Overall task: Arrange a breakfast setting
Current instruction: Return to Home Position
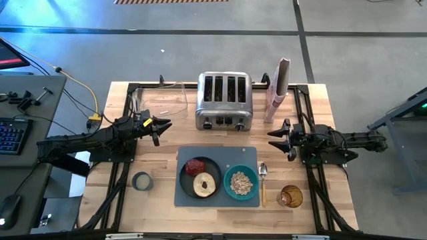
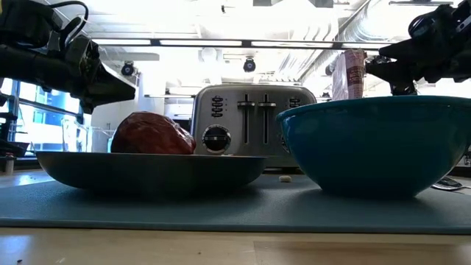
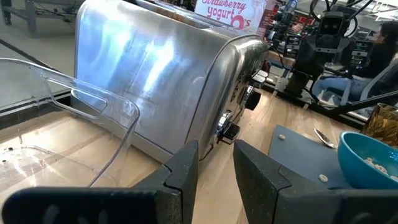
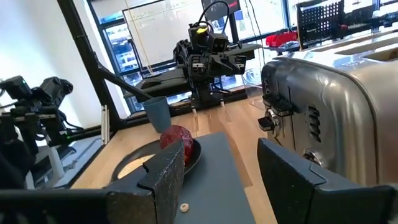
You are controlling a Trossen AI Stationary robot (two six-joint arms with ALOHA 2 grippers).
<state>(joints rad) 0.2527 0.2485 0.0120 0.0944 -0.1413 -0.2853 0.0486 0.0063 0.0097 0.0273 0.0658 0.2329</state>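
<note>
A grey rectangular mat [image 1: 217, 152] lies at the table's near middle. On it stands a dark grey plate [image 1: 188, 181] with a dark-red food lump [image 1: 195, 166] and a tan bagel ring [image 1: 205, 185], beside a teal bowl [image 1: 241, 183] of beige cereal [image 1: 241, 181]. A wooden-handled spoon [image 1: 263, 183] lies right of the mat. My left gripper [image 1: 162, 127] is open and empty, above the table left of the toaster. My right gripper [image 1: 275, 139] is open and empty, above the table right of the mat.
A chrome four-slot toaster [image 1: 223, 101] stands behind the mat, with a tall pink-and-white cereal bag [image 1: 277, 90] to its right. A clear container [image 1: 160, 100] sits at the far left. A small grey cup [image 1: 141, 181] and an amber glass [image 1: 290, 197] stand near the front.
</note>
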